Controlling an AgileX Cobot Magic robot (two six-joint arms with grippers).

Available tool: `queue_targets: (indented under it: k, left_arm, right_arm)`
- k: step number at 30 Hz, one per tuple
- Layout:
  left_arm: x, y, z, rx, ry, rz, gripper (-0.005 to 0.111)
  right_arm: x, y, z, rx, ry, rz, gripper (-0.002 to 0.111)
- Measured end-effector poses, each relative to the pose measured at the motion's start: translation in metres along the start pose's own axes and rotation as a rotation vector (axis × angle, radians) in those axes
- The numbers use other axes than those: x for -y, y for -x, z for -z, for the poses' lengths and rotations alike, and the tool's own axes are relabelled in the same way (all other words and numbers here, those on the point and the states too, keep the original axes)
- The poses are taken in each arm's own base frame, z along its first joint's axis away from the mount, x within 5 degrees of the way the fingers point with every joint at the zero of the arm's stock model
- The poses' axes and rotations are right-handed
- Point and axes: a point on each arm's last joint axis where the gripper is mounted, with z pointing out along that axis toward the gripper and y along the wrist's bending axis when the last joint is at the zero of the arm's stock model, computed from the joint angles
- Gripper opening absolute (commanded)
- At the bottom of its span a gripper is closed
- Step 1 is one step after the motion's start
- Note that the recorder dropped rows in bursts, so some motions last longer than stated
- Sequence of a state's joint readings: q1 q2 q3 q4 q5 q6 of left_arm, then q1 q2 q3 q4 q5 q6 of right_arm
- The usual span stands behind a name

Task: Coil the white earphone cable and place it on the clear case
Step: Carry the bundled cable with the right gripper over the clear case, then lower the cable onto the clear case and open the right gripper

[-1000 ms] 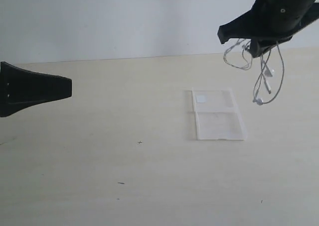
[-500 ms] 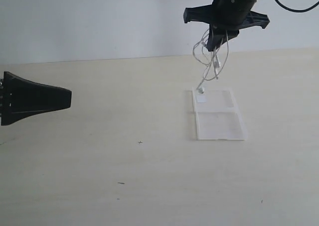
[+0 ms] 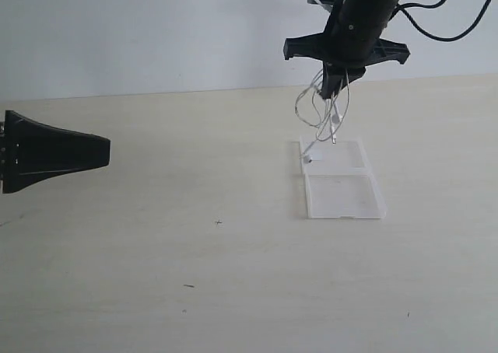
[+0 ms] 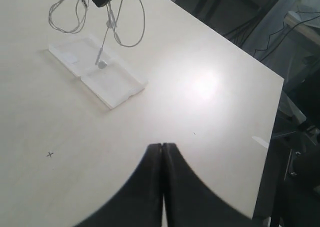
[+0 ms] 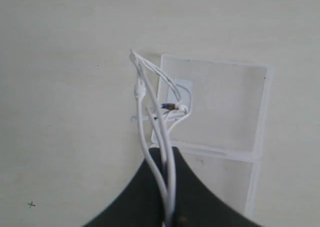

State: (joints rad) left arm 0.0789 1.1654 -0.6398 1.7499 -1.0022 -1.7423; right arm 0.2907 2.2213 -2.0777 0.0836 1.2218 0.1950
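A: Entry. The cable (image 3: 322,110), where is it?
B: Off the bench (image 3: 156,252) entirely. It hangs in a few loose loops from the right hand (image 3: 335,79), which is pinched tight on the gathered strands. The bundle hangs over the far half of the case (image 3: 346,197).
A: Any contact with the case?
B: The lowest earbud (image 3: 309,159) sits at the left edge of that half, by the sticker (image 5: 183,89) (touching or just above, I cannot tell from these views). The rest of the wire is clearly in the air.
A: The case itself?
B: It lies open and flat on the bench, with nothing else in it.
A: Left hand (image 4: 162,148)?
B: Fingers pressed together, holding nothing, well apart from the case on the left side.
A: Status, then.
B: My reading is that the gathering is roughly done, though the loops are loose rather than a tidy coil. The carry to the case looks done too. Left to do: lower the bundle until it settles on the plastic, let go, and check that no loop spills over the edge. Risk noted: springy wire may unfold once freed.
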Motion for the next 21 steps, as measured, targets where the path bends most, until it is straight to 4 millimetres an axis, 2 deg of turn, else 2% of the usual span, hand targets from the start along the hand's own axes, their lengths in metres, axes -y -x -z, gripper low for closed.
queue_targets:
  k: [11,21]
  left_arm:
    - [0.0,0.0,0.0,0.0,0.001,0.004,0.0]
    - [-0.004,-0.007,-0.001,-0.008,0.034,0.027,0.0]
  right_arm:
    - [0.018,-0.022,-0.032,-0.127,-0.109,0.01,0.0]
    - [0.025,-0.022,-0.034,-0.136,-0.114,-0.003,0.0]
